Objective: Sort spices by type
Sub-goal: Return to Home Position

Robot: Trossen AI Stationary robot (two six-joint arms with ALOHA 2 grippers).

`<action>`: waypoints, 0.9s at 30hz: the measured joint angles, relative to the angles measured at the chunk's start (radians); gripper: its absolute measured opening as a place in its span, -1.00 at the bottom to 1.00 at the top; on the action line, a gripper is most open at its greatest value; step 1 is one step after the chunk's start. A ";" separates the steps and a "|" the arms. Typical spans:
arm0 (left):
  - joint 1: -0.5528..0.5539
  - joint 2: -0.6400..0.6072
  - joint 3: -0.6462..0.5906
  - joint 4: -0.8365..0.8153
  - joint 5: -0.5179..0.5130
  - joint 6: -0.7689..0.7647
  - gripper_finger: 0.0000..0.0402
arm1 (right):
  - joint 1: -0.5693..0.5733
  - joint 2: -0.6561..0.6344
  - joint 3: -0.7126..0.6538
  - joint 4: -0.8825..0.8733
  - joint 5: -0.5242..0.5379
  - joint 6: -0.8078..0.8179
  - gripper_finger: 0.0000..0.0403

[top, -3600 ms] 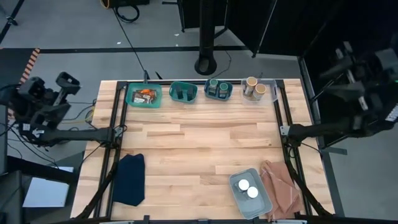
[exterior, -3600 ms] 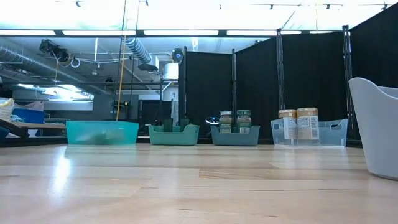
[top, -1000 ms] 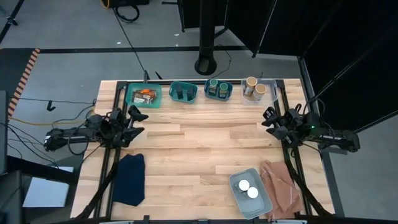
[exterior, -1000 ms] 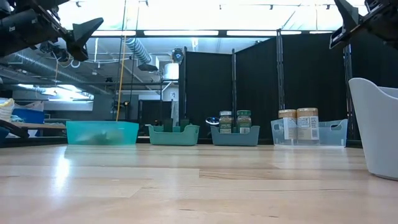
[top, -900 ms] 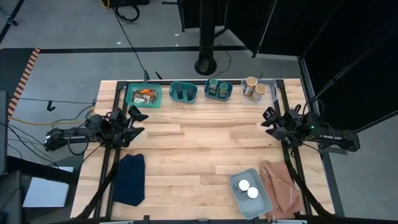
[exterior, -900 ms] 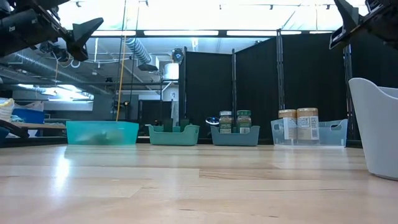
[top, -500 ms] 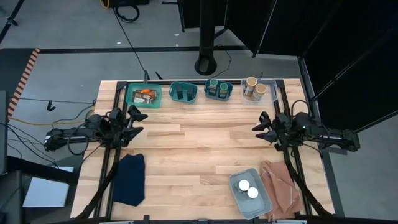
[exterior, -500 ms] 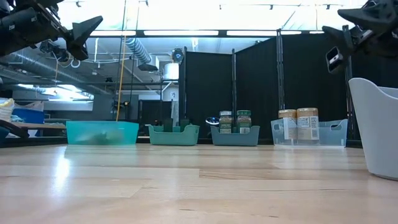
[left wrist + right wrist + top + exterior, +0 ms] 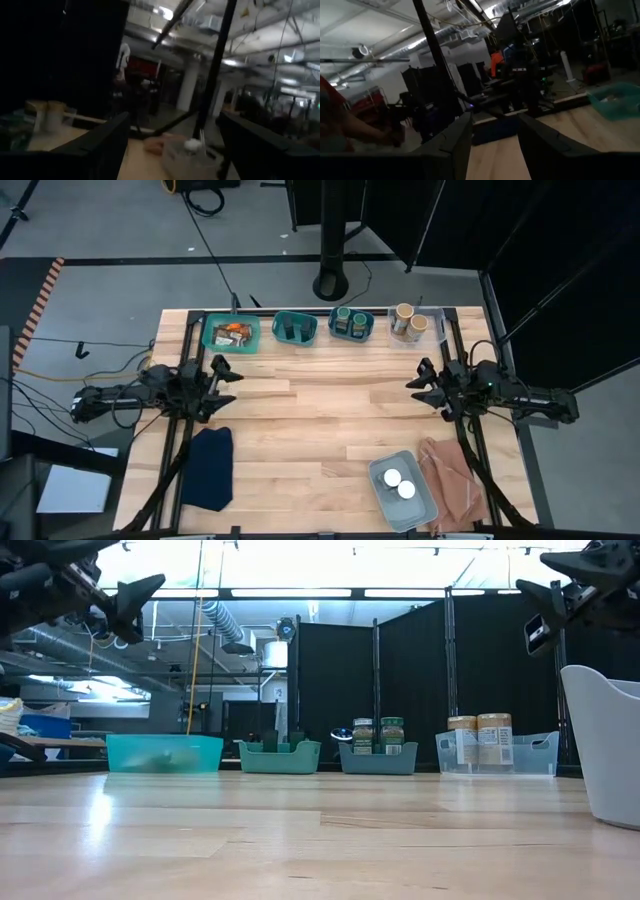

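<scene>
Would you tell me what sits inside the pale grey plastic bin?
Two white-lidded round jars stand in the pale grey plastic bin; only their lids show, their bodies are covered.

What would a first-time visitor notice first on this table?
Four bins line the table's far edge, holding brown packets at the left through tan-topped jars at the right. Two white-lidded jars sit in a grey bin near the front right, and the left gripper and right gripper hover at the sides, fingers open.
</scene>
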 joint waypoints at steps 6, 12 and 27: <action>0.000 0.000 0.000 -0.035 -0.090 0.190 0.54 | 0.000 0.000 0.000 -0.012 -0.002 -0.203 -0.19; 0.000 0.000 0.000 -0.086 -0.154 0.287 0.54 | 0.000 0.000 0.000 -0.040 -0.028 -0.360 -0.19; -0.001 -0.001 0.000 -0.053 -0.015 0.106 0.54 | 0.000 0.000 0.000 -0.130 -0.029 -0.388 -0.19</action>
